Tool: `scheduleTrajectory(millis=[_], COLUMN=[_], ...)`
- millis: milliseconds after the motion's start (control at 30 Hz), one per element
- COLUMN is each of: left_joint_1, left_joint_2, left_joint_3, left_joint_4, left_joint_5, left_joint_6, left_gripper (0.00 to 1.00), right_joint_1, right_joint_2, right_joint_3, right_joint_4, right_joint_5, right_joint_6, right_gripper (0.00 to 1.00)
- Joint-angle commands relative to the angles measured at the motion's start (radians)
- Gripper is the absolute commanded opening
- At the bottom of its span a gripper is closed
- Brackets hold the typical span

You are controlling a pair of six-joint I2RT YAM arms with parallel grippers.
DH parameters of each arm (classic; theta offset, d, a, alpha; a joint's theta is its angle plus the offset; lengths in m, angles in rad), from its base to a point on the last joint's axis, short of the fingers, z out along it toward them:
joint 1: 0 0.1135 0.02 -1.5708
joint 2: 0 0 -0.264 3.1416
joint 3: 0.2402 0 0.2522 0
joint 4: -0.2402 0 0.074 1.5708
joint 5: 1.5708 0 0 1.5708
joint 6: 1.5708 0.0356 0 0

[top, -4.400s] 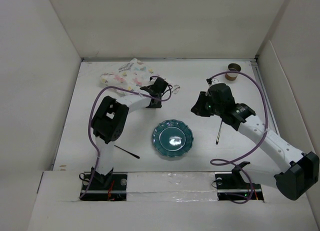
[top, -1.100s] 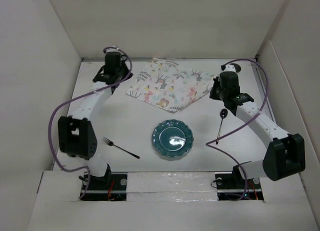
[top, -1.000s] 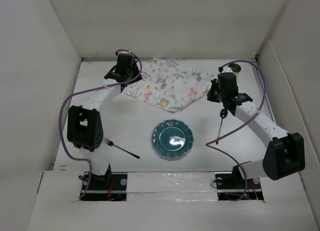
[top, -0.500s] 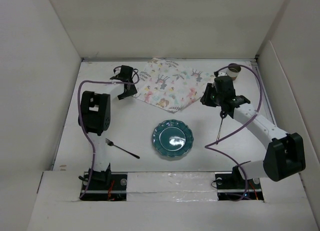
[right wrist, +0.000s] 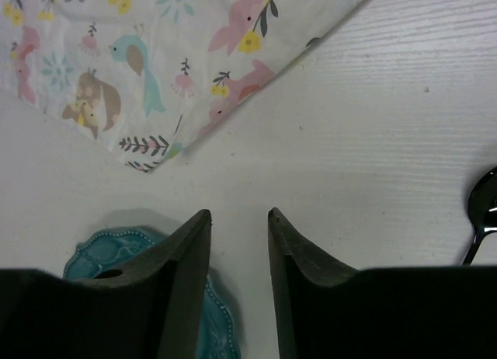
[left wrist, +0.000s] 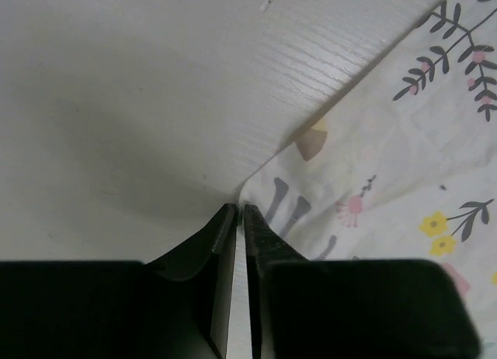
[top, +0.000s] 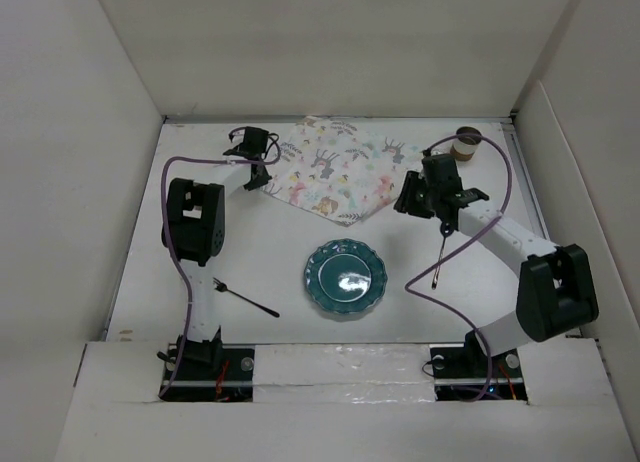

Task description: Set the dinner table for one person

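A: Starting with the table (top: 285,237)?

B: Filling the whole floor of the top view, white and matte, boxed in by pale walls. Carrying a floral placemat (top: 340,172) spread flat at the far middle, a teal plate (top: 345,279) nearer, a fork (top: 243,298) near left, a spoon (top: 438,257) right of the plate, a cup (top: 466,142) in the far right corner.

A: Checking the left gripper (left wrist: 239,210)?

B: Sitting low at the placemat's left corner. Showing fingers (left wrist: 220,235) almost together, only a thin slit between. Not managing to tell about any cloth pinched there.

A: And the right gripper (right wrist: 239,213)?

B: Hovering just off the placemat's near-right edge, above bare table. Keeping fingers (right wrist: 186,250) moderately apart, gripping nothing. Catching the plate's rim and the spoon's bowl at the edges of the wrist view.
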Motion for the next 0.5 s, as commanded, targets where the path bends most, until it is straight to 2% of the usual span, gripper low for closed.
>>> scheduleTrajectory(millis=[0,33,67,167,233,467], left_joint_1=[-0.001,-0.001,-0.001,-0.001,-0.001,-0.001], left_joint_2=[0.007,0.007,-0.002,-0.08,-0.161,-0.229], left_joint_3=[0.031,0.037,0.045,0.02,-0.052,-0.055], left_joint_4=[0.003,0.004,0.01,0.076,0.157,0.141], left_joint_5=[-0.019,-0.025,-0.025,-0.011,-0.002,0.013], left_joint_6=[0.005,0.016,0.017,0.033,0.043,0.045], left_gripper=[0.05,0.0,0.0,0.0,0.0,0.0], right_joint_1=[-0.017,-0.017,-0.026,-0.026,-0.007,0.065], right_joint_2=[0.068,0.111,0.134,0.218,0.253,0.338], right_joint_3=[0.062,0.074,0.102,0.163,0.212,0.314], right_joint_4=[0.048,0.05,0.05,0.04,0.033,-0.05], right_joint_5=[-0.04,-0.054,-0.06,-0.092,-0.102,-0.05], right_joint_6=[0.017,0.018,0.02,0.028,0.026,0.035], right_gripper=[0.45,0.49,0.56,0.64,0.66,0.66])
